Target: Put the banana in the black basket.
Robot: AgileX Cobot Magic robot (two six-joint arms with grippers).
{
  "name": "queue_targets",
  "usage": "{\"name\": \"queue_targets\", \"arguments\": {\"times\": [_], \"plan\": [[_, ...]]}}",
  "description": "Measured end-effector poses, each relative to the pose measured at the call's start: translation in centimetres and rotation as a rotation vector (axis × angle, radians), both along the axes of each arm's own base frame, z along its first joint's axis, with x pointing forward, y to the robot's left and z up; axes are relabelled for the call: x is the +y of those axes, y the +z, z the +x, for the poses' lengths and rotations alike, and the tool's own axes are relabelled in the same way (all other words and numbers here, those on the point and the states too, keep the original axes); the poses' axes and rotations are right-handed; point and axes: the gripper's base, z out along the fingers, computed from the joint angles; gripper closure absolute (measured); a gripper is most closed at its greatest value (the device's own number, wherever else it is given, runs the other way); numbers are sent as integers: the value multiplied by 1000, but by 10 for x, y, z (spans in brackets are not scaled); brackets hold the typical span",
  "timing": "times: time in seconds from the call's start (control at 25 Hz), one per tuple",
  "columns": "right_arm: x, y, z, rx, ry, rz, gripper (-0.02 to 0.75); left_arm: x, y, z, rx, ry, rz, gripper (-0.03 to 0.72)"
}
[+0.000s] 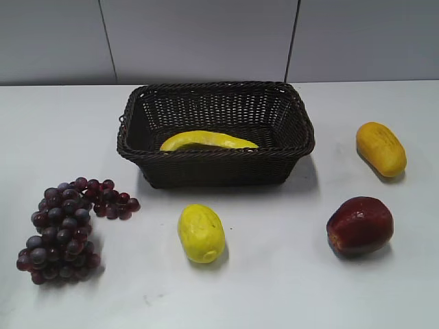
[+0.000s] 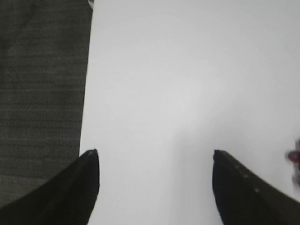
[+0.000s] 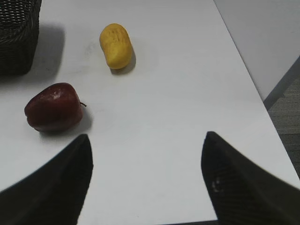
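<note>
The banana [image 1: 208, 140], long, curved and pale yellow, lies inside the black basket [image 1: 216, 154], a large woven wicker basket at the middle back of the table. A corner of the basket also shows in the right wrist view [image 3: 18, 37]. Neither gripper shows in the exterior view. My left gripper [image 2: 154, 152] is open and empty over bare white table near its left edge. My right gripper [image 3: 146, 135] is open and empty over the table's right front, short of the red apple.
A bunch of dark grapes [image 1: 67, 229] lies front left. A short yellow lemon-like fruit [image 1: 201, 233] lies in front of the basket. A red apple [image 1: 359, 225] [image 3: 52, 108] and an orange-yellow oblong fruit [image 1: 381, 148] [image 3: 116, 45] lie to the right. The table's right edge [image 3: 262, 101] is close.
</note>
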Motion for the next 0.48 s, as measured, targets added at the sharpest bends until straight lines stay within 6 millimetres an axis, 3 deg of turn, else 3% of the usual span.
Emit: {"name": "queue_targets", "arguments": {"times": [0.28,0.48], "plan": [[0,0,0,0,0,0,186,-11,-51,-65,141,0,-27,132],[0,0,0,0,0,0,186,-19,-73,-108,160,0,-31,132]]}}
